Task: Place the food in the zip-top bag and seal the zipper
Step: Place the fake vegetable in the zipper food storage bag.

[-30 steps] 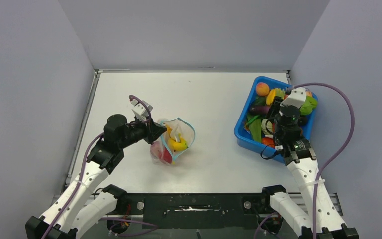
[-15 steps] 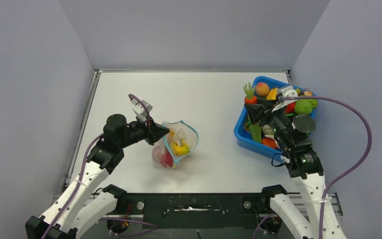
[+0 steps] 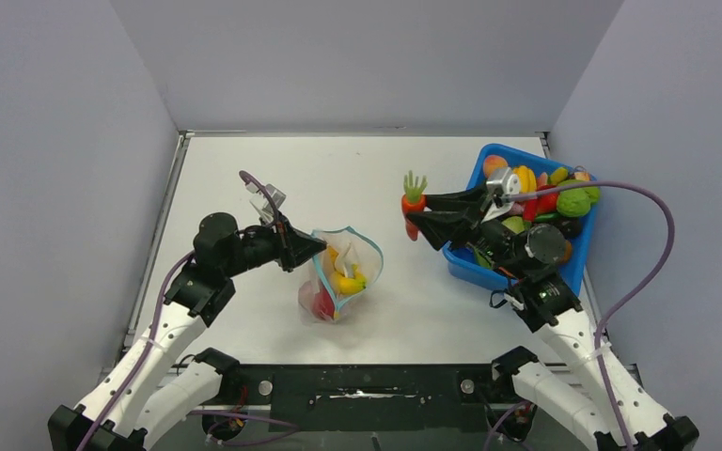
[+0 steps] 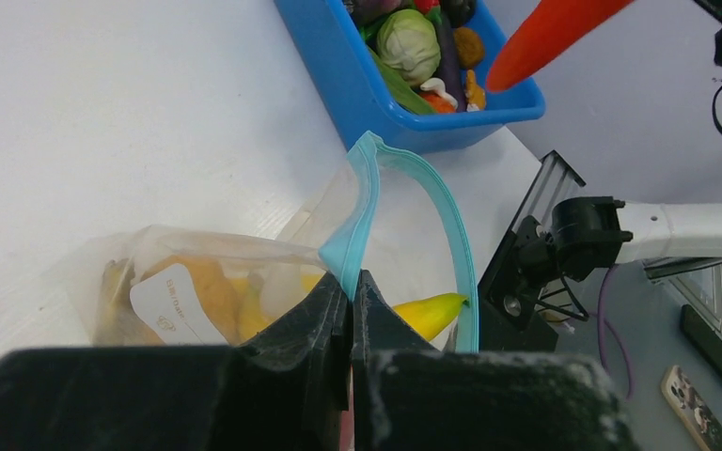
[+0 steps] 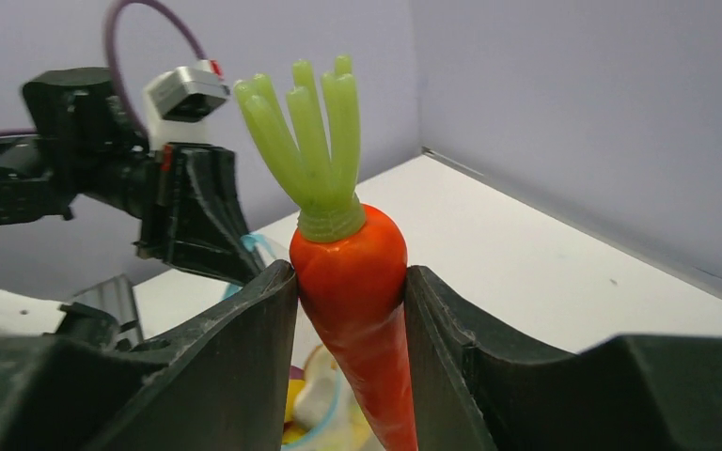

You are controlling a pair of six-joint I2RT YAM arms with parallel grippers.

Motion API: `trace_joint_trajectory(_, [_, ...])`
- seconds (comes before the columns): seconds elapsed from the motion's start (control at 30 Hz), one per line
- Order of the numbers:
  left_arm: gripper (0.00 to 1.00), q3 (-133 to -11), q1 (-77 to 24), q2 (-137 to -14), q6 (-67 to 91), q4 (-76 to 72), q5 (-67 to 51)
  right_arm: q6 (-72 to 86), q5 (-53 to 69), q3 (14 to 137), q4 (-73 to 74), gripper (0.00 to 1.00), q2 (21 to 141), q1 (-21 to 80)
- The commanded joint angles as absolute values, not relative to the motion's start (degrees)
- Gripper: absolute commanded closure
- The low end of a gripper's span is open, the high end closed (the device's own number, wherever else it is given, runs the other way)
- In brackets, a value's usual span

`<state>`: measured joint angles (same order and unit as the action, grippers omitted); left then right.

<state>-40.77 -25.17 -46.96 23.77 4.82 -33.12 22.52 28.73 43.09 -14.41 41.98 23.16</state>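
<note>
Right pincer (image 3: 420,209) grips carrot (image 3: 410,203) beside blue bin (image 3: 461,259).

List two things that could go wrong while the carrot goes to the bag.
The carrot, pinched only near its top by the right fingers, may slip or swing. The left fingers hold the bag by one spot on its blue strip; the long carrot may snag the rim and pull it free.
</note>
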Motion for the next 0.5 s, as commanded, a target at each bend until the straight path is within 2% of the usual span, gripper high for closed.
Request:
trace_joint_trajectory(0.0, [1.00,-44.89,-25.40,-47.33,27.24,-3.21,-34.64,23.93,24.64,42.35,-28.97,0.71,45.00,32.32])
trace_joint_trajectory(0.33, [1.00,-44.07,-25.40,-48.37,29.93,-4.53,-34.90,19.57,14.00,41.79,-40.50,0.68,55.44,48.60])
trace_joint_trajectory(0.47, [1.00,-42.66,-25.40,-48.60,31.70,-6.62,-34.73,19.40,8.01,38.00,-46.92,0.68,57.98,51.47])
